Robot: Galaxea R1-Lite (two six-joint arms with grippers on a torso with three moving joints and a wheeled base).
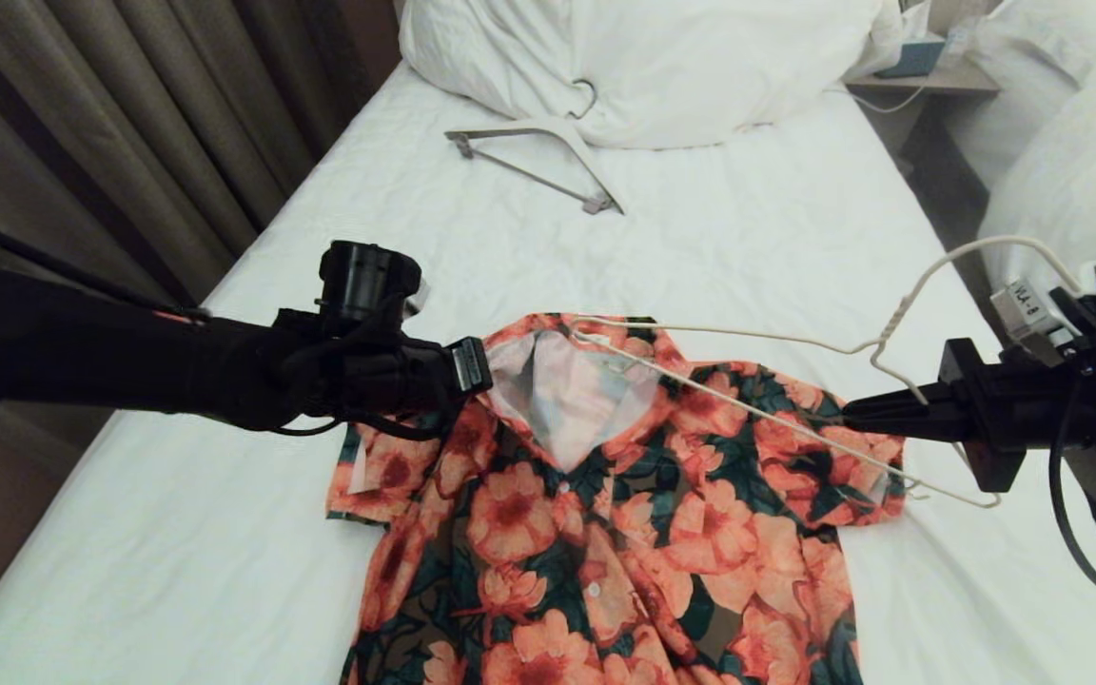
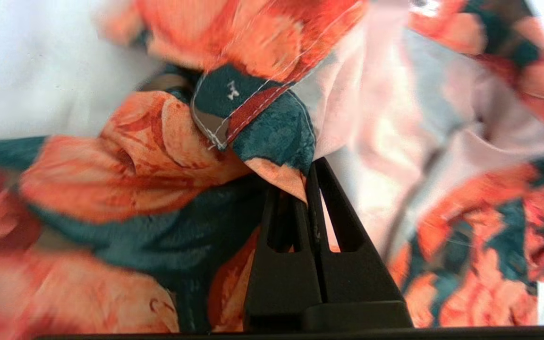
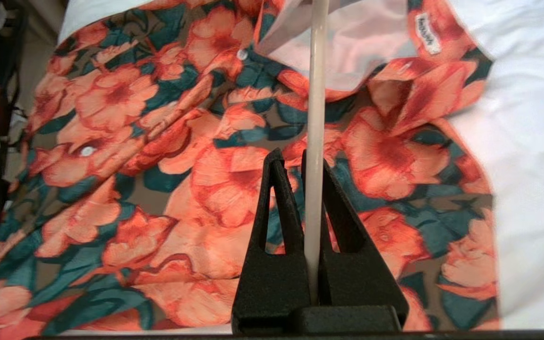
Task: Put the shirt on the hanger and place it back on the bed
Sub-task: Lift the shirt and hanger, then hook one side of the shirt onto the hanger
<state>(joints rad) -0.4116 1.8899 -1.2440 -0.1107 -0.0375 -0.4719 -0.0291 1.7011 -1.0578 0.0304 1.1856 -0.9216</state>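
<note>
Shirt (image 1: 596,533) collar in L claw (image 2: 307,182), R claw (image 3: 313,189) w/ hanger (image 1: 795,400)

You see heavy brown curtains (image 1: 129,114) hanging in folds along the left. A white pillow (image 1: 643,57) sits at the far end, with a thicker grey-white hanger (image 1: 538,157) just before it. At upper right stands a nightstand (image 1: 929,81); a second bed's puffy duvet (image 1: 1071,162) lies beside it. Light is dim and warm.
</note>
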